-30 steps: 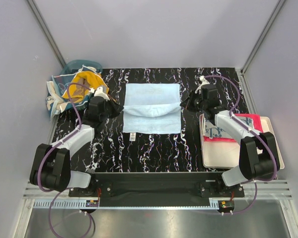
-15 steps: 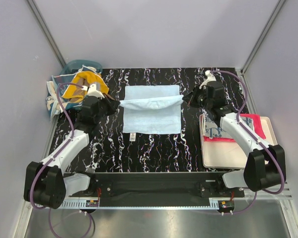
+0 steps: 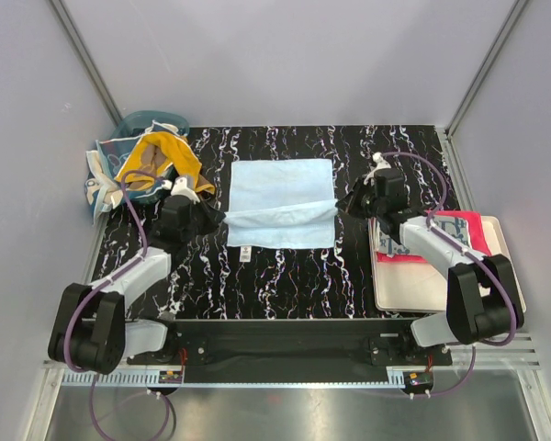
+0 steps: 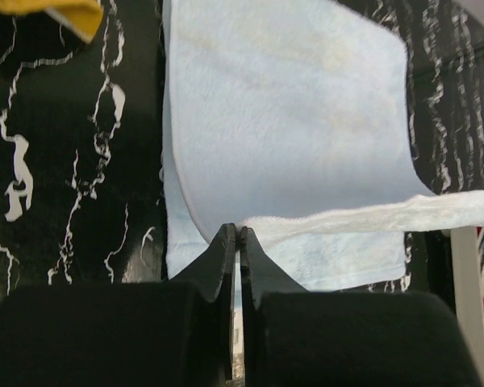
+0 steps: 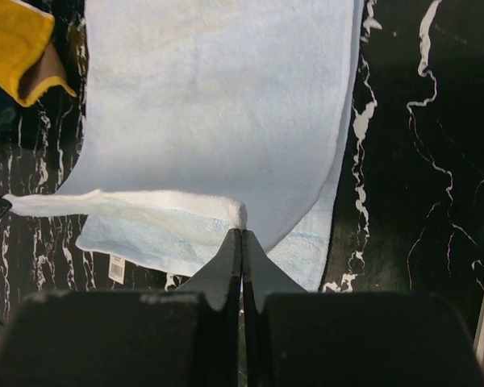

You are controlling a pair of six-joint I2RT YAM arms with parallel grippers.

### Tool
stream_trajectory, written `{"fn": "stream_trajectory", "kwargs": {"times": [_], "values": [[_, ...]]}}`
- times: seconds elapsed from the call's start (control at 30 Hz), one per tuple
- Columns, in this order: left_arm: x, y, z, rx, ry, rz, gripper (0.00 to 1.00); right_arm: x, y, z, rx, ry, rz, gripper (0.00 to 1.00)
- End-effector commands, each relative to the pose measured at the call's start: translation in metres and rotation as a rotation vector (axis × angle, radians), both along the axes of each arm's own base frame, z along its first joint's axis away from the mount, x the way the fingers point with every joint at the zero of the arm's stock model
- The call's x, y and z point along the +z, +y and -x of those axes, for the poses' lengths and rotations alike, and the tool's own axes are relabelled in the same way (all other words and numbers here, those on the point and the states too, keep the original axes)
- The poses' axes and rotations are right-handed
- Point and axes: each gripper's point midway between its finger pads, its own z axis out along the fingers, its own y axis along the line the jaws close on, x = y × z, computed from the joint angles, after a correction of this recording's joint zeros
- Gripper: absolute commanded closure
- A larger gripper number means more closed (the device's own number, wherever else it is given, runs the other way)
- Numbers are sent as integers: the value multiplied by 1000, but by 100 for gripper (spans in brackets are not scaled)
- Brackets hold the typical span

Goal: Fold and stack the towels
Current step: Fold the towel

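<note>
Two ends of one edge of the light blue towel [image 3: 280, 188] are held off the black table [image 3: 285, 276] — one by the left gripper [image 3: 220, 218], one by the right gripper [image 3: 340, 204], fingers pressed tight w/ cloth between. The raised edge is stretched taut above the towel's middle; the rest is laid flat at table centre. A yellow towel [image 3: 156, 156] is draped on the teal basket [image 3: 142, 121], far left — folded towels [image 3: 466, 222] are seen on the cream tray [image 3: 441, 289].

overhead, close wrist cams, seemingly sharing towel [image 3: 281, 184]
</note>
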Motion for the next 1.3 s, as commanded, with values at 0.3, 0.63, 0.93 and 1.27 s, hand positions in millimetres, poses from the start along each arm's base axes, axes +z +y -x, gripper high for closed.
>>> {"fn": "stream_trajectory", "kwargs": {"times": [0.3,0.63,0.93,1.27], "values": [[-19,-14,7,-45,18,50,100,-40,15,19,23,78,-34,100],[-39,-14,26,-69,80,29,100,-50,11,34,1,134,-38,96],[-50,-10,42,-75,101,23,94,-56,5,51,-12,148,-45,88],[-46,-5,54,-73,101,5,87,-48,1,63,-32,152,-60,69]]}}
